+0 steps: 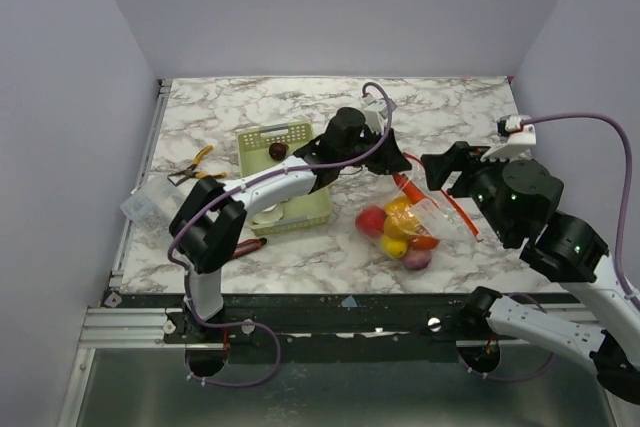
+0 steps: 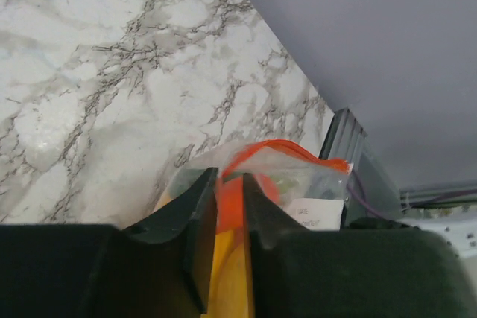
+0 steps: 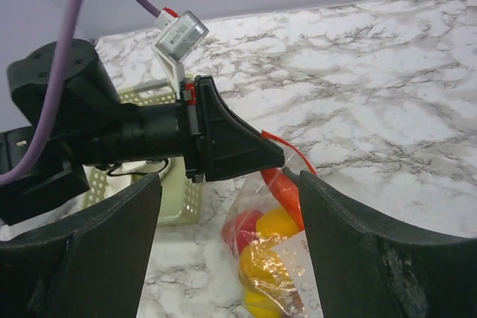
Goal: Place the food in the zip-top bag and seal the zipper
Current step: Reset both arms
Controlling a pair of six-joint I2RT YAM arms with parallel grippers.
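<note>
The food [image 1: 398, 232] fills the zip-top bag [image 1: 432, 209]; one dark fruit [image 1: 278, 151] sits in the basket [image 1: 300, 212] at its ten o'clock. The left hand [image 2: 229, 184] pinches the seemingly unsealed zipper [image 2: 257, 153]; the right hand [image 1: 441, 171] is spread.

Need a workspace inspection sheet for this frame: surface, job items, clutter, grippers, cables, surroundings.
Surface: marble table, flat.
Job's things: zip-top bag rests on the table with its mouth end held up; red, yellow and orange food inside; zipper looks unsealed.
Clutter: green basket holding a dark red round piece; pliers; utility knife.
Grippers: left gripper pinches the zipper; right gripper open, beside the bag.
Cables: purple cables loop off both wrists.
Surroundings: pale walls, metal frame at the near edge.
</note>
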